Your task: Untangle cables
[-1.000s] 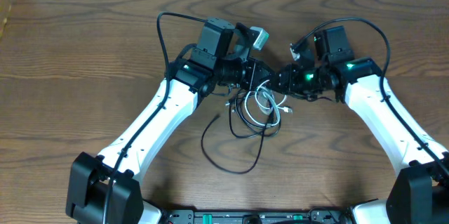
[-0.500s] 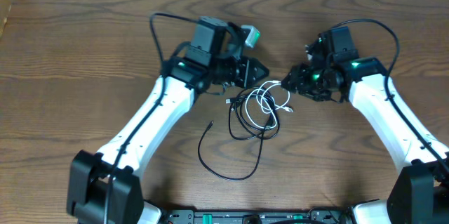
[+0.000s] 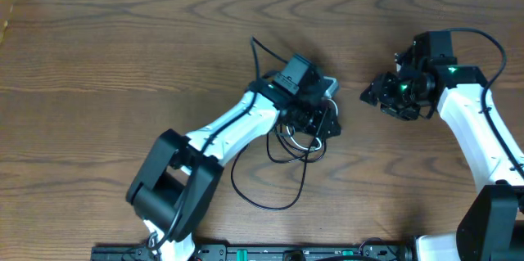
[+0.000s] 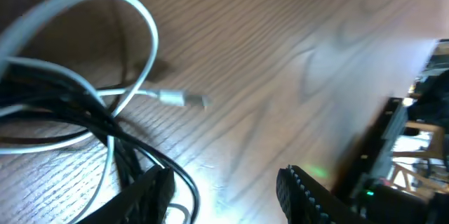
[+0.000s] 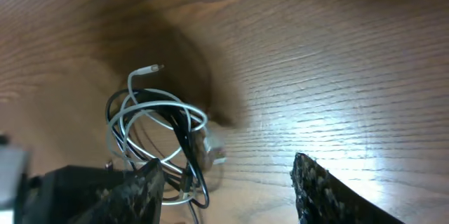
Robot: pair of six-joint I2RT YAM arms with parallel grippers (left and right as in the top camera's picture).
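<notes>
Lying knotted mid-bench (image 3: pixel 98 65), the black cable (image 4: pixel 63 90) and white cable (image 4: pixel 168 98) look unseparated; left gripper (image 4: pixel 224 189) and right gripper (image 5: pixel 228 182) jaws are spread, empty.

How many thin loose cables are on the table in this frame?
2. A thin white cord with a small plug end lies coiled in the tangle beneath the left gripper; a thin black cord shares that tangle and loops out toward the near side. The gripper may hide more.
</notes>
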